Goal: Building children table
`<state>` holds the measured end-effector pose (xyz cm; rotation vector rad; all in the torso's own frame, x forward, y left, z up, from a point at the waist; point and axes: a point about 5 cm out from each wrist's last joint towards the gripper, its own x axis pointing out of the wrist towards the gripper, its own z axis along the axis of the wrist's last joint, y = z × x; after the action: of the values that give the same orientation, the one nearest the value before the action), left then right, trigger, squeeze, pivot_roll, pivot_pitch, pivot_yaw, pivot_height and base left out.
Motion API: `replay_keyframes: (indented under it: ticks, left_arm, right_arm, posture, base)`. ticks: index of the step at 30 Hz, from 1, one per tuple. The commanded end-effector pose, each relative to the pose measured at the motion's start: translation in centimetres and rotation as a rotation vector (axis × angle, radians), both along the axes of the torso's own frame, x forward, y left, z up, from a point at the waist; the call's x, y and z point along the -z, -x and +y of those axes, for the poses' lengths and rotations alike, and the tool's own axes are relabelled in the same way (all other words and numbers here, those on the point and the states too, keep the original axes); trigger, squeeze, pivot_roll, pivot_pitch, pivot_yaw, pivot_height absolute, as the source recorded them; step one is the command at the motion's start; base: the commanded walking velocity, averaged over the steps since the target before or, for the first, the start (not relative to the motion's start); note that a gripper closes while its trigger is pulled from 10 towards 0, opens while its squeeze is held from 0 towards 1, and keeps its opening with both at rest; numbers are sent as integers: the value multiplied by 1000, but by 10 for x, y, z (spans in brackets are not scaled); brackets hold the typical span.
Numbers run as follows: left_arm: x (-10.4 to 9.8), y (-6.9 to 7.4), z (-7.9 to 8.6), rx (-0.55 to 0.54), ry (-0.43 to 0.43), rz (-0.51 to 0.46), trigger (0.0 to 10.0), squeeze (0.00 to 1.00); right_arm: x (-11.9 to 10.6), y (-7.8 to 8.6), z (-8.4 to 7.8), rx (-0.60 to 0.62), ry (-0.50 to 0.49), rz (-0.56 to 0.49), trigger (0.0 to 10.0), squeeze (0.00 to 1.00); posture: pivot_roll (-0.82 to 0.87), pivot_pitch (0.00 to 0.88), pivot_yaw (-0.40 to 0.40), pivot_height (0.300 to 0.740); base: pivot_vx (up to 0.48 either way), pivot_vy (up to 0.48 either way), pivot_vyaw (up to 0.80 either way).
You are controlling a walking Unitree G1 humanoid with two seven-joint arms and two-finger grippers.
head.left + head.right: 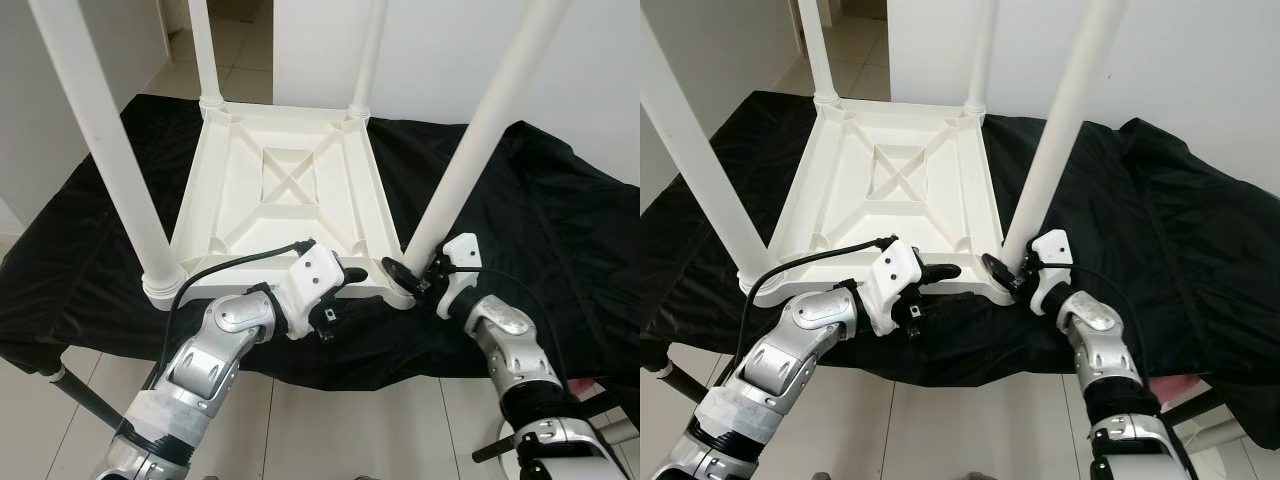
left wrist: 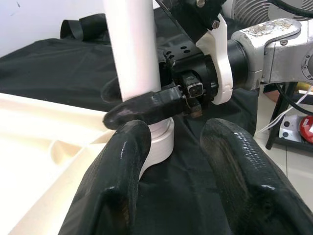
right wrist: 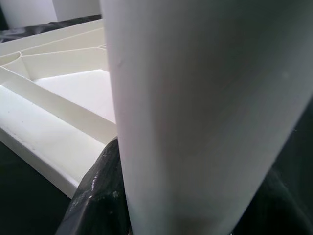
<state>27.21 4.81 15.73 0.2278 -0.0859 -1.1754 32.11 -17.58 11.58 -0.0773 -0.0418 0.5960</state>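
Closest to me, my left claw (image 1: 345, 275) rests released on the near edge of the upturned white children's table (image 1: 290, 190), its fingers (image 2: 117, 171) spread apart and pointing toward the near right leg (image 1: 480, 130). I see the tabletop lying face down on the desk under a black cloth (image 1: 90, 220), its ribbed underside up and four legs standing upward. Further right, my right claw (image 1: 415, 275) is clenched around the base of that near right leg, just above its socket (image 2: 159, 142) at the table's corner. White tile floor (image 1: 330, 430) lies below the desk's front edge.
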Motion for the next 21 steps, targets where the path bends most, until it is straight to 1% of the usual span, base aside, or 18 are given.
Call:
replay_keyframes:
  ticks: [1,2,5,6,7,8,9,10,11,12,14,15,16,18,19,21]
  left_arm:
    - [2,-1,-1,-7,2,12,10000,0]
    - [2,-1,-1,-7,2,12,10000,0]
    - [3,-1,-1,0,-2,17,10000,0]
    - [3,-1,-1,1,-4,18,10000,0]
    - [3,-1,-1,1,-4,18,10000,0]
    - [4,-1,-1,1,-5,19,10000,0]
    - [4,-1,-1,1,-5,19,10000,0]
    - [4,-1,-1,-4,-2,21,10000,0]
    - [4,-1,-1,-4,-2,21,10000,0]
    - [4,-1,-1,-8,3,25,10000,0]
    - [4,-1,-1,-8,3,25,10000,0]
    - [5,0,-1,-11,5,27,10000,0]
    - [5,0,-1,-11,5,27,10000,0]
    - [7,0,-1,-46,14,13,10000,0]
    - [7,0,-1,-46,14,13,10000,0]
    - [7,-2,-1,-94,35,-5,10000,0]
  right_arm:
    - [2,1,4,25,-9,-2,10000,0]
    - [2,1,4,25,-9,-2,10000,0]
    - [2,3,10,59,-29,-14,10000,0]
    - [3,5,12,85,-19,-13,10000,0]
    - [3,5,12,85,-19,-13,10000,0]
    - [5,7,14,120,-13,-7,10000,0]
    - [5,7,14,120,-13,-7,10000,0]
    - [8,10,15,178,-17,1,10000,0]
    - [8,10,15,178,-17,1,10000,0]
    - [11,14,16,255,-23,12,10000,0]
    - [11,14,16,255,-23,12,10000,0]
    - [12,17,17,326,-50,25,10000,0]
    - [12,17,17,326,-50,25,10000,0]
    - [12,26,19,489,-103,24,10000,0]
    - [12,26,19,489,-103,24,10000,0]
    - [10,33,22,603,-132,15,10000,0]
  posture:
    - [-7,0,-61,740]
    - [-7,0,-61,740]
    - [-9,0,-57,740]
    - [-6,0,-59,740]
    - [-6,0,-59,740]
    - [-10,0,-54,740]
    - [-10,0,-54,740]
    - [-11,0,-57,740]
    - [-11,0,-57,740]
    - [-13,0,-58,740]
    - [-13,0,-58,740]
    - [-15,0,-60,740]
    - [-15,0,-60,740]
    - [-20,0,-70,740]
    - [-20,0,-70,740]
    - [-20,0,-75,740]
  base:
    - [0,0,0]
    - [0,0,0]
    - [0,0,0]
    - [0,0,0]
    - [0,0,0]
    - [0,0,0]
    - [0,0,0]
    - [0,0,0]
    - [0,0,0]
    - [0,0,0]
    - [0,0,0]
    - [0,0,0]
    - [0,0,0]
    - [0,0,0]
    - [0,0,0]
    - [0,0,0]
